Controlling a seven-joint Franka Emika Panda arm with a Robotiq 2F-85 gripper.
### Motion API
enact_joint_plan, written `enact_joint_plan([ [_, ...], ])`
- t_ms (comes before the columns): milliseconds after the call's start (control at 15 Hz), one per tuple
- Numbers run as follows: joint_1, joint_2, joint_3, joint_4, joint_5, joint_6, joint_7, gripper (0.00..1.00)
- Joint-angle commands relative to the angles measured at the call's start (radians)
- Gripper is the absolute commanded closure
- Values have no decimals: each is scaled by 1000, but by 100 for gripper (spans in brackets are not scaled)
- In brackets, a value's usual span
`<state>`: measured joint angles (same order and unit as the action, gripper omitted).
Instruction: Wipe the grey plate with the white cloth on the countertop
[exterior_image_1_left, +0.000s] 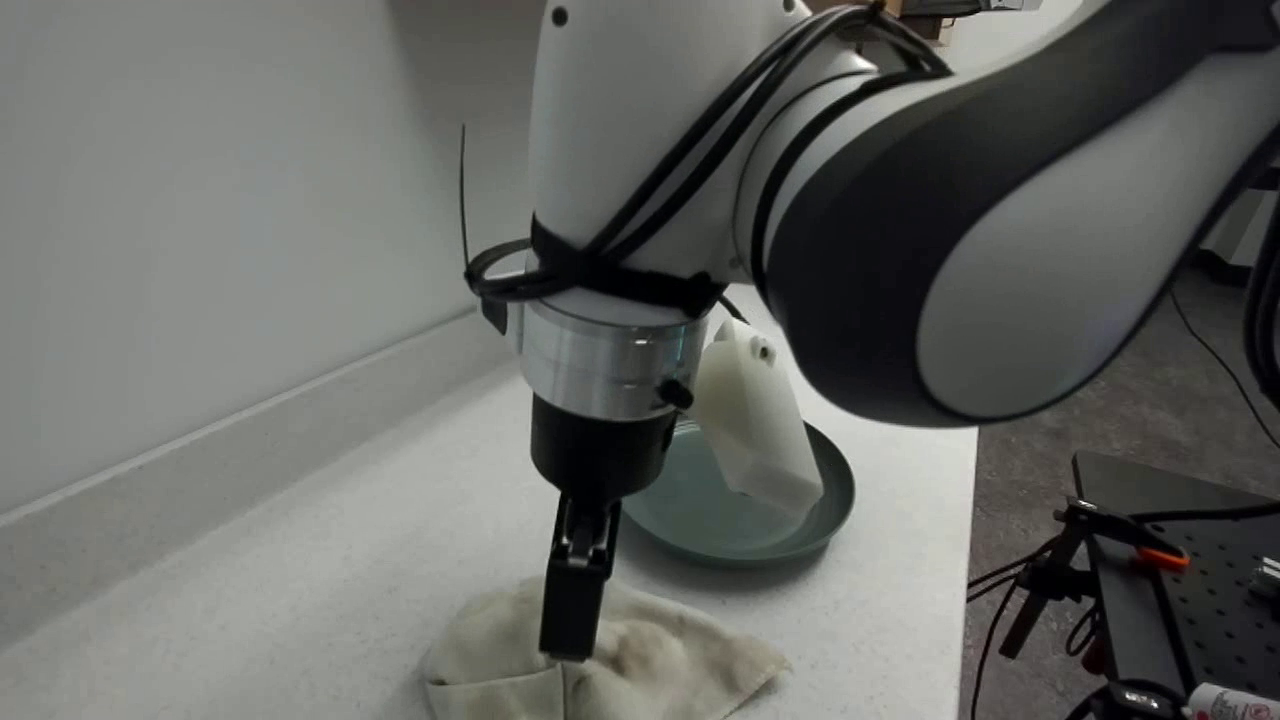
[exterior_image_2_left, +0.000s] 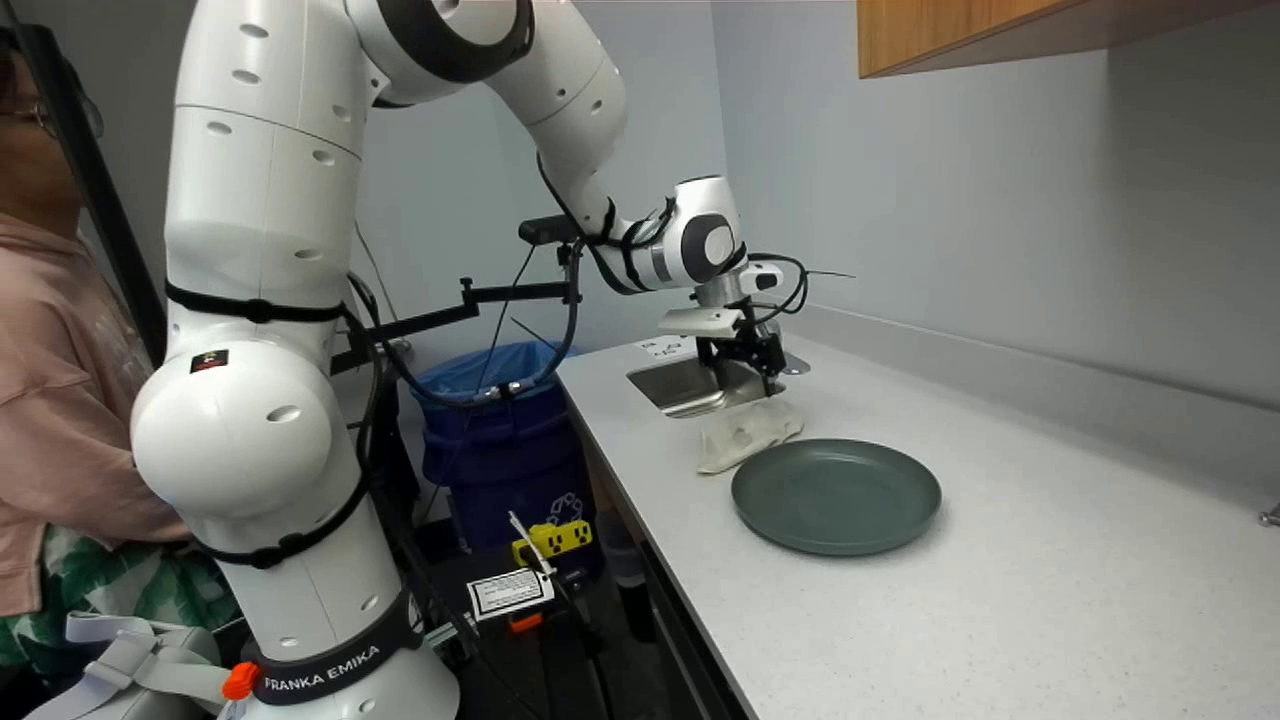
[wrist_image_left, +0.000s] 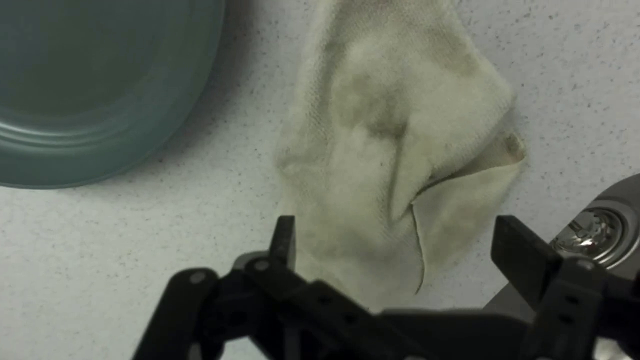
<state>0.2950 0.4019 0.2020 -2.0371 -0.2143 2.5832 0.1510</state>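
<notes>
The white cloth (exterior_image_1_left: 660, 650) lies crumpled on the countertop (exterior_image_1_left: 300, 610), off-white with brownish stains. It also shows in an exterior view (exterior_image_2_left: 750, 437) and in the wrist view (wrist_image_left: 380, 130). The grey-green plate (exterior_image_2_left: 837, 497) lies flat beside the cloth, a small gap apart. It is at the upper left in the wrist view (wrist_image_left: 90, 90); in an exterior view (exterior_image_1_left: 690, 510) the white wrist mount hides part of it. My gripper (wrist_image_left: 395, 235) is open and empty, pointing down over the cloth's end, its fingers on either side. Whether the fingertips touch the cloth I cannot tell.
A metal sink (exterior_image_2_left: 665, 388) is set in the counter behind the cloth. A round metal fitting (wrist_image_left: 592, 235) is close to my right finger. A wall (exterior_image_2_left: 1000, 250) runs along the counter's back. A wooden cabinet (exterior_image_2_left: 980, 35) hangs above. A person (exterior_image_2_left: 70, 400) is beside the arm's base.
</notes>
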Motion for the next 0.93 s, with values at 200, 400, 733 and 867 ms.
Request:
enact_joint_plan([
  [200,91,137,-90,131,-80,-6,37,0],
  [400,110,178,-112,170,-77,-10,50,0],
  [733,140,223,-128,197,-74,-18,66,0],
  [867,151,233,-134,202,-73,-18,75,6],
])
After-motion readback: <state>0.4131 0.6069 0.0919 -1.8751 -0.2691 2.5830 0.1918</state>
